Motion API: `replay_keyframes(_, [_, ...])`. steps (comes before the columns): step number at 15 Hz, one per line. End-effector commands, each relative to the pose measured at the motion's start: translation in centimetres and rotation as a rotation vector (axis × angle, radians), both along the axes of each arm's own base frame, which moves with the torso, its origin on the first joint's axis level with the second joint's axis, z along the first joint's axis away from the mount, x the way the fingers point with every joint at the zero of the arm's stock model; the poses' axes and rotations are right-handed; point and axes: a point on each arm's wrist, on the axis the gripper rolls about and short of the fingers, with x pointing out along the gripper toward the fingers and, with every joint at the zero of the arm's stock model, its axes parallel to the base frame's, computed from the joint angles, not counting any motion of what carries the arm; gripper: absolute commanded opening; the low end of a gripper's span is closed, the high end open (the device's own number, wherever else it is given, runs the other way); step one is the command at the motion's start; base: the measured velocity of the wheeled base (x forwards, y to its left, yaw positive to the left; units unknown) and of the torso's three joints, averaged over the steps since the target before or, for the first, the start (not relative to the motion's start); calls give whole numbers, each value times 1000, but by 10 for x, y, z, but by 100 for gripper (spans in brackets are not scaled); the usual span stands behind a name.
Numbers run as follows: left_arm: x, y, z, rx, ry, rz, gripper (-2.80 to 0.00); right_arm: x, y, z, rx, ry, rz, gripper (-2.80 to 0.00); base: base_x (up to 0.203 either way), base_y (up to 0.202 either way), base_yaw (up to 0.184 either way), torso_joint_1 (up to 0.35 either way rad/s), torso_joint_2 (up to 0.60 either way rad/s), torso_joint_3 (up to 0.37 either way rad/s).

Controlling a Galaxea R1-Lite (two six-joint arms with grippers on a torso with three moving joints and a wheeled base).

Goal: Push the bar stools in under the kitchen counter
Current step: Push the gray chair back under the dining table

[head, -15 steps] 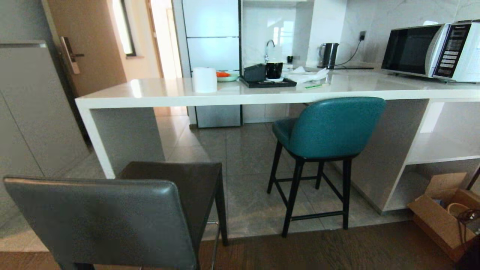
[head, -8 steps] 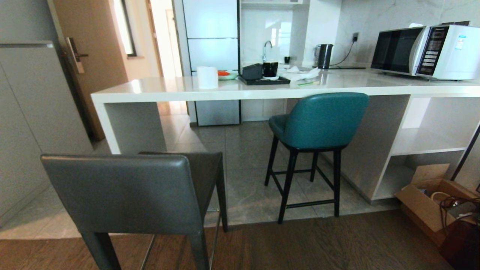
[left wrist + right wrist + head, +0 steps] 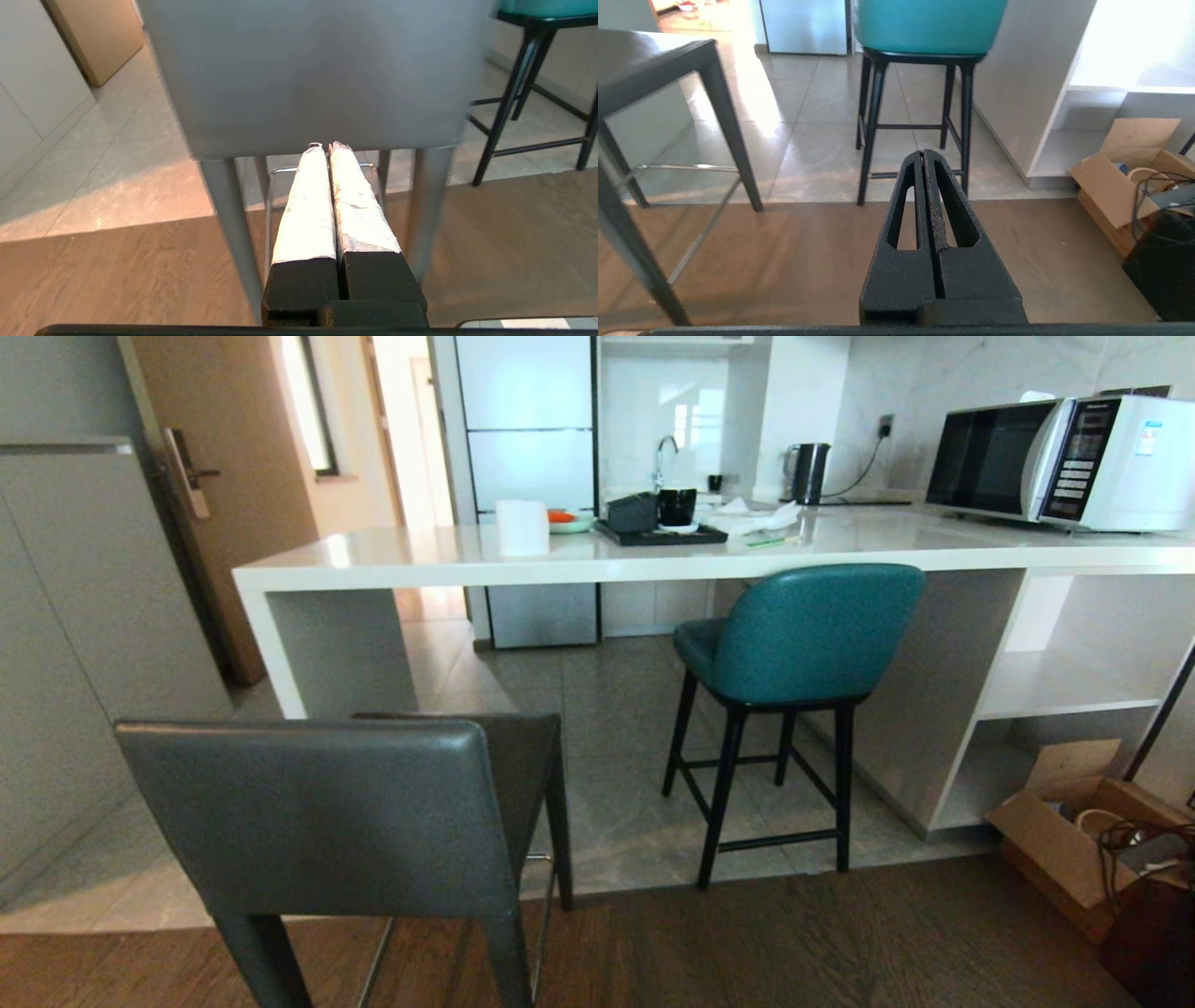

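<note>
The left gripper (image 3: 329,147) has its two taped fingers pressed together with nothing between them, the tips just at the lower edge of the grey stool's (image 3: 345,812) backrest, whether touching it cannot be told. The right gripper (image 3: 923,156) is likewise closed flat and empty, held low over the wood floor (image 3: 840,943), pointing at the legs of the teal stool (image 3: 803,644) and well apart from them.

The grey stool is the nearest thing, standing back from the desk (image 3: 597,560) at the line where wood floor meets tile, its seat wholly clear of the desk edge. Open tile lies between it and the desk's white side panel (image 3: 336,649), which stands just beyond the stool's far left.

The teal stool is farther off, its seat tucked beneath the desk edge and its backrest just outside it. It stands close beside the white shelves (image 3: 1074,691) at that end of the desk. Between the two stools the tile under the desk is bare. A cardboard box (image 3: 1074,840) sits on the floor near the shelves.
</note>
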Motion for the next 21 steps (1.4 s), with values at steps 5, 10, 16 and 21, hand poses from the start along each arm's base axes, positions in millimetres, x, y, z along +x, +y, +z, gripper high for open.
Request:
replay_keyframes(5, [0, 0, 0, 1, -1, 0, -280, 1, 0, -3, 5, 11, -1, -280, 0, 194, -1, 3, 2, 3])
replay_keyframes(10, [0, 0, 0, 1, 0, 1, -280, 1, 0, -3, 5, 11, -1, -280, 0, 196, -1, 2, 4, 2])
replay_keyframes(16, [0, 0, 0, 1, 0, 1, -280, 1, 0, -3, 5, 11, -1, -280, 0, 196, -2, 2, 4, 3])
replay_keyframes(21, [0, 0, 0, 4, 5, -3, -280, 1, 0, -1, 2, 1, 5, -280, 0, 150, 0, 3, 1, 2])
